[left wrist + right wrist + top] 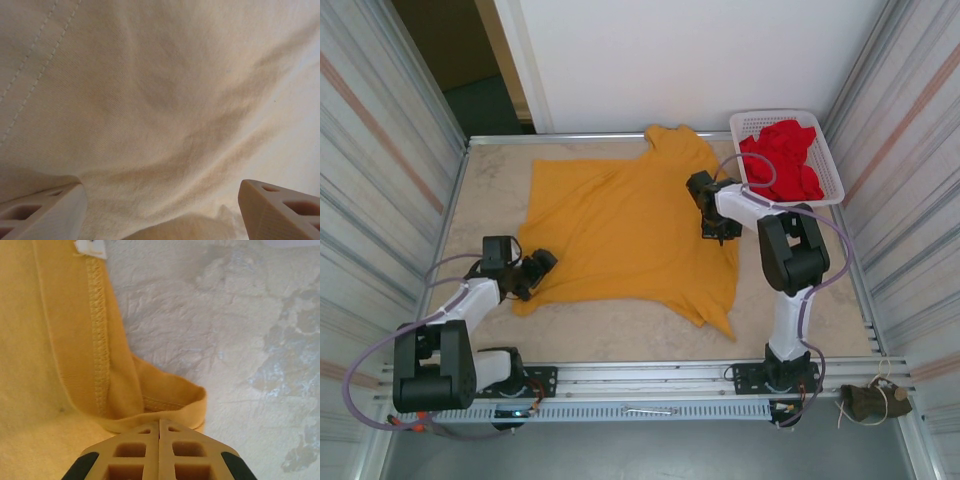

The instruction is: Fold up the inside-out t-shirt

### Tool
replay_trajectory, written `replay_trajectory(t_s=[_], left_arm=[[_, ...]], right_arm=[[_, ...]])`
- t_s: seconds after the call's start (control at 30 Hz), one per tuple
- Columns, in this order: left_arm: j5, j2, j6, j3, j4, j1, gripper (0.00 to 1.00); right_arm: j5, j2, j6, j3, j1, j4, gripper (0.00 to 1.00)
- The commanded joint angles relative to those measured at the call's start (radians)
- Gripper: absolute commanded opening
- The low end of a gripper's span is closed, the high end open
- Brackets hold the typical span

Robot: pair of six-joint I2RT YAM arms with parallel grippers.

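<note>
The inside-out t-shirt (620, 225), mustard yellow, lies spread flat across the table with its neck toward the right edge. My left gripper (535, 268) is at the shirt's near-left corner, open. In the left wrist view its fingertips (45, 215) stand wide apart with pale cloth (160, 125) bunched between them. My right gripper (720, 232) is at the shirt's right edge. In the right wrist view it (159, 422) is shut on a raised fold of the seamed edge (170, 405). A small white tag (91, 247) shows by the seam.
A white basket (832, 150) holding red garments (782, 155) stands at the far right corner. Bare marbled tabletop (620, 335) runs along the near edge and to the right of the shirt (240, 340). Corrugated walls close in both sides.
</note>
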Motion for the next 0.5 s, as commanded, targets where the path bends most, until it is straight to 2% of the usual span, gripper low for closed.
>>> replay_trajectory(t_s=[0.0, 0.2, 0.27, 0.3, 0.37, 0.4, 0.47], left_arm=[[-0.063, 0.005, -0.012, -0.039, -0.051, 0.017, 0.81], [-0.067, 0.000, -0.020, -0.054, -0.047, 0.022, 0.81], [-0.066, -0.006, -0.021, -0.056, -0.047, 0.023, 0.81], [-0.067, -0.008, -0.021, -0.060, -0.048, 0.022, 0.81], [-0.070, -0.011, -0.021, -0.060, -0.049, 0.022, 0.81], [-0.069, -0.011, -0.022, -0.060, -0.046, 0.023, 0.81], [-0.065, -0.008, -0.023, -0.061, -0.043, 0.022, 0.81]], right_arm=[[-0.005, -0.102, 0.032, -0.043, -0.040, 0.001, 0.00], [-0.020, -0.190, 0.083, -0.122, -0.120, 0.017, 0.00], [-0.068, -0.218, 0.054, -0.148, -0.121, 0.071, 0.00], [-0.091, -0.227, 0.039, -0.154, -0.116, 0.096, 0.06], [-0.167, -0.224, -0.015, -0.146, -0.097, 0.143, 0.39], [-0.173, -0.208, -0.028, -0.126, -0.085, 0.135, 0.49], [-0.152, -0.150, -0.057, -0.059, -0.056, 0.096, 0.55]])
